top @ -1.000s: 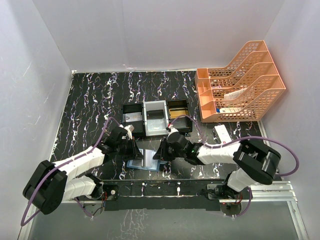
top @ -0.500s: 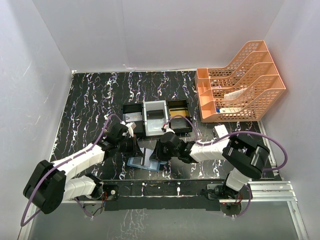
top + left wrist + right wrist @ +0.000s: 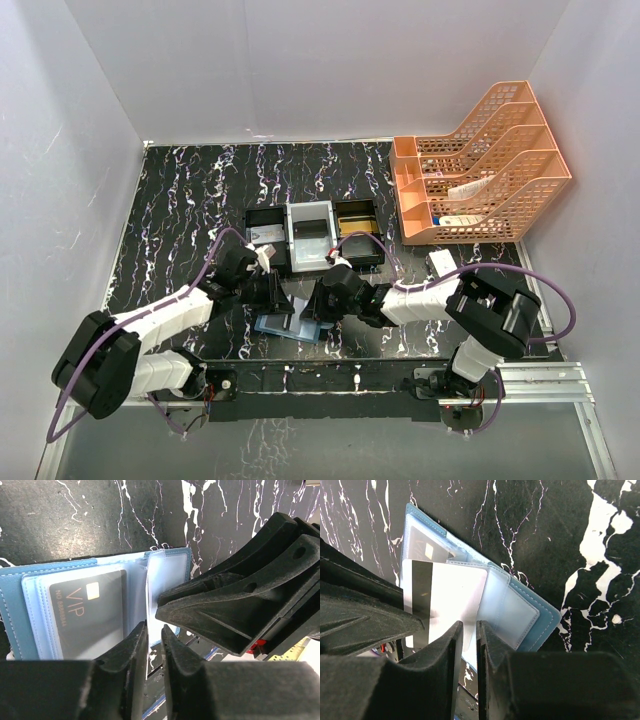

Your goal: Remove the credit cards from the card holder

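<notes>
Blue card holder (image 3: 287, 326) lies open on table (image 3: 180, 200), near edge, between both arms. Left gripper (image 3: 154, 635) pinches silver-grey card with black stripe. Right gripper (image 3: 469, 632) is clamped on card holder. Dark VIP card (image 3: 87, 612) sits in a pocket.

Your top camera sits high behind the arm bases and looks down on the whole table (image 3: 180, 200). Each wrist cam looks along its own fingers, right up close to the surface. The left wrist cam faces the right gripper (image 3: 164, 611), and the right wrist cam faces the left gripper (image 3: 412, 611). All three views share the open card holder (image 3: 283, 325) and the upright credit card (image 3: 452, 600).
</notes>
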Robot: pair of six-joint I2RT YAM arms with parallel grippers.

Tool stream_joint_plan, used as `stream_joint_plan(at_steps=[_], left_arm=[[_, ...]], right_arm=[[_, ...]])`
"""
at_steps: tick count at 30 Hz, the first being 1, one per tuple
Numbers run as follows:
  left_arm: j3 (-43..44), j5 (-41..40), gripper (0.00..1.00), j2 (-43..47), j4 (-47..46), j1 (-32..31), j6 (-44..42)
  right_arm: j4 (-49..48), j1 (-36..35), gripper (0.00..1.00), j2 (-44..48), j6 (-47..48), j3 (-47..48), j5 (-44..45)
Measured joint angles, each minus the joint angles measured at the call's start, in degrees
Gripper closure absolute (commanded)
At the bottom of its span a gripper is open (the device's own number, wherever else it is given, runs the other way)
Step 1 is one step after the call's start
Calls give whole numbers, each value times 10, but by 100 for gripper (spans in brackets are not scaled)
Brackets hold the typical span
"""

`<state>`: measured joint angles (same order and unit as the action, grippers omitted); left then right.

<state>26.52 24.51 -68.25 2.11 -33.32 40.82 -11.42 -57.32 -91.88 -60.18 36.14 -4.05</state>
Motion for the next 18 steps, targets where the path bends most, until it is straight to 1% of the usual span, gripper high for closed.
stream_joint_plan(at_steps=[2, 10, 18], left_arm=[[-1, 3, 100, -3, -4, 1, 4], [9, -35, 100, 5, 41, 2, 2], [18, -66, 100, 54, 82, 2, 0]], right_arm=[[0, 0, 84, 0, 0, 0, 0], [7, -1, 84, 4, -2, 0, 12], [79, 0, 83, 53, 24, -3, 60]])
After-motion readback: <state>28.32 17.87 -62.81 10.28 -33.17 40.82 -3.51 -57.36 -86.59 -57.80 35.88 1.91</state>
